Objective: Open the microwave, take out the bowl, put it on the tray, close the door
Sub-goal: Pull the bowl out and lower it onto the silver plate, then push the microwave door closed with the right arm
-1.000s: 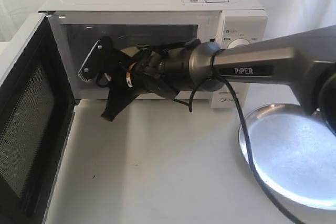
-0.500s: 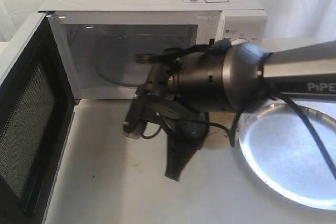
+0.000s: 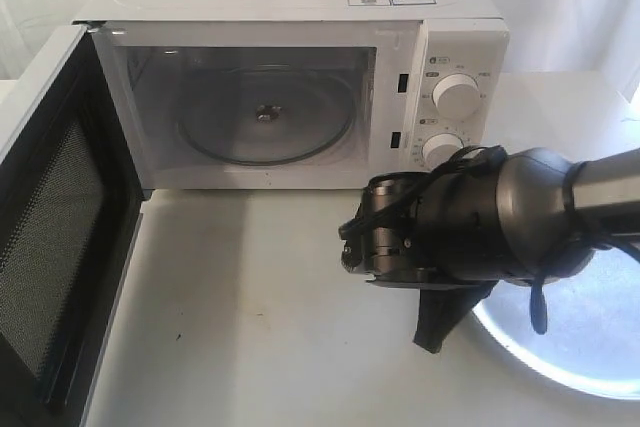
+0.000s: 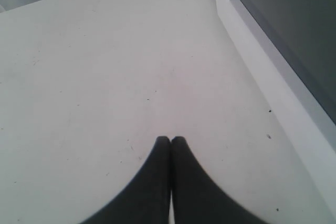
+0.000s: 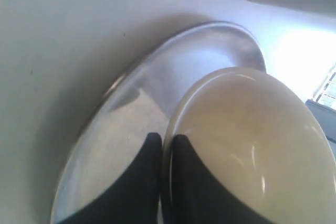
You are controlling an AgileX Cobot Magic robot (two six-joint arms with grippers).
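I've got the white boxy microwave (image 3: pixel 300 7) standing with its white, mesh-backed door (image 3: pixel 50 237) swung wide at nine o'clock, and the round glass turntable (image 3: pixel 265 117) shows in the lit cavity. My right gripper (image 5: pixel 166 150) is pinched on the rim of the small cream-white bowl (image 5: pixel 247 140), one dark finger inside and one outside. The bowl hangs over the round shiny silver tray (image 5: pixel 157 77), which sits at four o'clock from the oven on the white table (image 3: pixel 270 327). I can't tell whether the bowl's base touches the metal. From the exterior view, the dark right arm (image 3: pixel 470 237) covers the tray's nine o'clock edge. My left gripper (image 4: pixel 170 142) has its black tips pressed together above the table, near a white-framed dark pane (image 4: pixel 294 35).
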